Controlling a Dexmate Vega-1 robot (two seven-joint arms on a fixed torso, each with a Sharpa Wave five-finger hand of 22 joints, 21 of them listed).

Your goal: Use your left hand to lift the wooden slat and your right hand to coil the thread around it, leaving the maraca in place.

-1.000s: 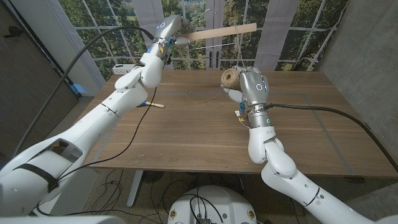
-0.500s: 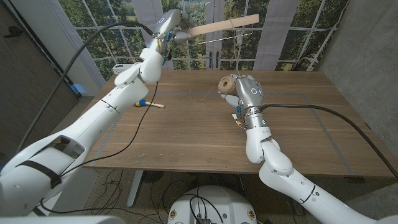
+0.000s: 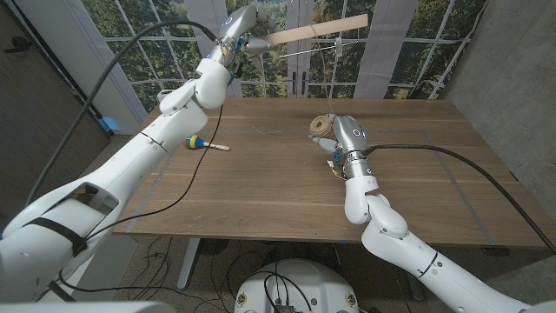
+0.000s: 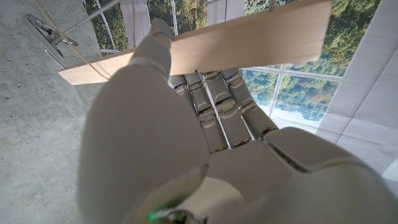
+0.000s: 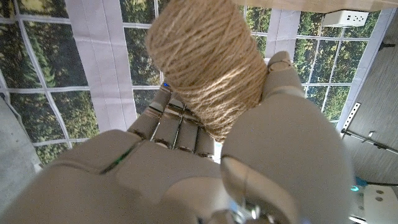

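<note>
Left robot hand (image 3: 244, 35) grips the wooden slat (image 3: 317, 32) by one end and holds it high above the far side of the desk (image 3: 261, 187), the slat reaching out to the right, slightly tilted. The left wrist view shows its fingers (image 4: 214, 109) wrapped under the slat. The right robot hand (image 3: 340, 139) hangs low over the desk near its middle right and grasps a spool of thread (image 3: 321, 128); the right wrist view shows the spool cradled between fingers and thumb. A thin strand runs from the spool up to the slat. The maraca (image 3: 201, 143) lies on the desk under the left arm, well apart from both hands.
</note>
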